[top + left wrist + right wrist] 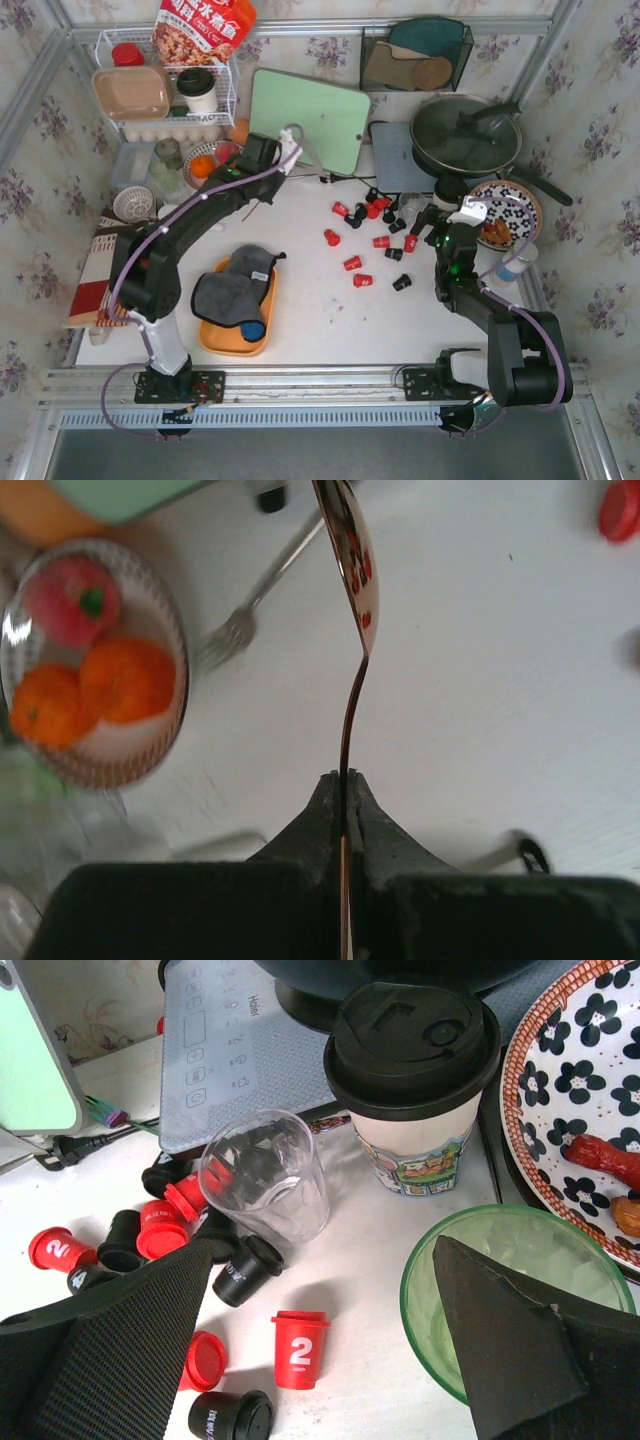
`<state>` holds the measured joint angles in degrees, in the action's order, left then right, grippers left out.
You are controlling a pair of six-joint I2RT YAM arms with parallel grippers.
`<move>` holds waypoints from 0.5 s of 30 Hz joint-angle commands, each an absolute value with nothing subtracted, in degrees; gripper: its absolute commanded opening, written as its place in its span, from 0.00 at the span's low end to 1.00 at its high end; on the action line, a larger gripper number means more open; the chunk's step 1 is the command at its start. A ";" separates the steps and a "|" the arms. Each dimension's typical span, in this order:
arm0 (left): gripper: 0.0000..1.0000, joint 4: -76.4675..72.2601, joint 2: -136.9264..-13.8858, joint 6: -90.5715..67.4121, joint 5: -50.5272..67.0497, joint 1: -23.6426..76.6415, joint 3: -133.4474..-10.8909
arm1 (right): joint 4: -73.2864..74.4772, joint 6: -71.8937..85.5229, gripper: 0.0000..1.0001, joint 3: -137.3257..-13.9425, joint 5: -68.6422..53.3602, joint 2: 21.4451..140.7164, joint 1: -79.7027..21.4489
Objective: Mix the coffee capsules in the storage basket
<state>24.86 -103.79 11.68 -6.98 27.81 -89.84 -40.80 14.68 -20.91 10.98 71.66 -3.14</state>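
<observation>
Red and black coffee capsules lie scattered on the white table right of centre, none visible in the orange storage basket. A grey cloth and a small blue object lie in the basket. My left gripper is far back by the fruit bowl, shut on a metal spoon by its handle, as the left wrist view shows. My right gripper is open and empty above a red capsule marked "2" lying on its side, with black capsules beside it.
A clear glass, a lidded coffee cup and a green bowl stand close to my right gripper. A flowered plate and a pan are at the back right. A fork and a fruit bowl lie near my left gripper.
</observation>
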 commanded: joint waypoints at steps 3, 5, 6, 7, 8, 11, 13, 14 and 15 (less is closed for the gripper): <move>0.00 16.61 -112.83 48.09 1.95 29.17 -90.49 | -41.66 14.63 1.00 -21.01 11.48 71.40 -3.08; 0.00 13.62 -116.10 53.04 -0.50 29.37 -92.02 | -41.66 14.67 1.00 -21.01 11.30 71.41 -3.09; 0.00 13.29 -118.92 53.96 -1.74 29.36 -93.76 | -41.66 14.65 1.00 -21.01 11.26 71.33 -3.08; 0.00 13.53 -121.03 55.22 -2.69 29.36 -95.61 | -41.62 14.67 1.00 -21.02 11.23 71.29 -3.08; 0.00 13.79 -122.81 56.63 -3.23 29.40 -97.45 | -41.64 14.68 1.00 -21.13 11.16 71.28 -3.08; 0.00 12.87 -128.21 60.26 -4.75 29.60 -101.19 | -41.40 14.63 1.00 -21.09 11.04 71.27 -3.07; 0.00 11.43 -131.11 61.74 -6.33 29.62 -103.07 | -41.27 14.66 1.00 -21.29 11.10 71.36 -3.06; 0.00 10.60 -132.46 62.33 -7.27 29.60 -103.88 | -41.27 14.63 1.00 -21.27 11.08 71.37 -3.07; 0.00 9.71 -133.97 62.84 -8.03 29.62 -104.50 | -41.17 14.66 1.00 -21.31 10.93 71.44 -3.08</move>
<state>14.44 -130.13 56.47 -4.32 29.52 -102.06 -40.75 14.66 -20.91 10.96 71.55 -3.14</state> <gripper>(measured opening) 0.000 1.000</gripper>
